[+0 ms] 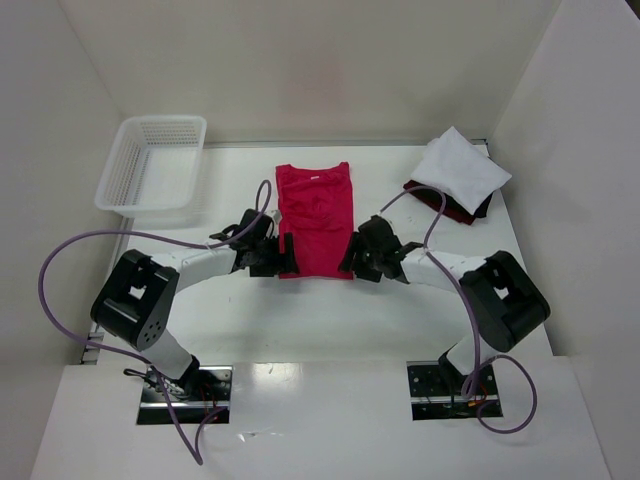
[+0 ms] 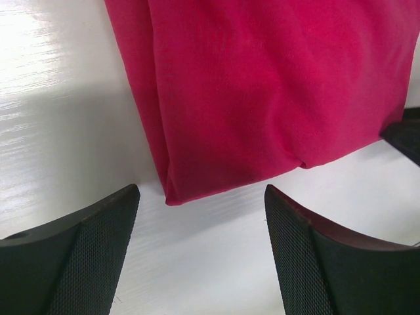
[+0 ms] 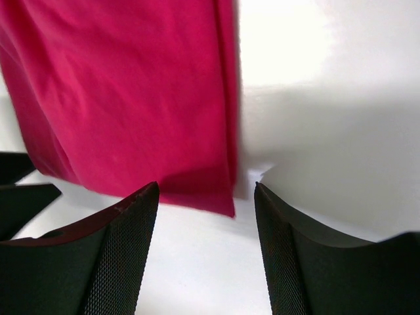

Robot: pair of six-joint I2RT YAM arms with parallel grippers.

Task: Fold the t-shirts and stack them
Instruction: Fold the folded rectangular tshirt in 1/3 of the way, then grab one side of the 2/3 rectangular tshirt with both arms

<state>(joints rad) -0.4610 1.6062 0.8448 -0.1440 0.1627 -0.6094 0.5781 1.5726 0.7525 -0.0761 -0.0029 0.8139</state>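
Observation:
The crimson red t-shirt (image 1: 316, 218) lies folded into a long strip in the middle of the table. My left gripper (image 1: 284, 256) is open at its near left corner, which shows between the jaws in the left wrist view (image 2: 197, 164). My right gripper (image 1: 352, 258) is open at its near right corner (image 3: 210, 190). Neither touches the cloth. The white t-shirt (image 1: 460, 167) lies folded on the dark maroon-black t-shirt (image 1: 452, 208) at the far right.
A white mesh basket (image 1: 152, 162) stands at the far left. White walls close the table at the back and right. Purple cables loop off both arms.

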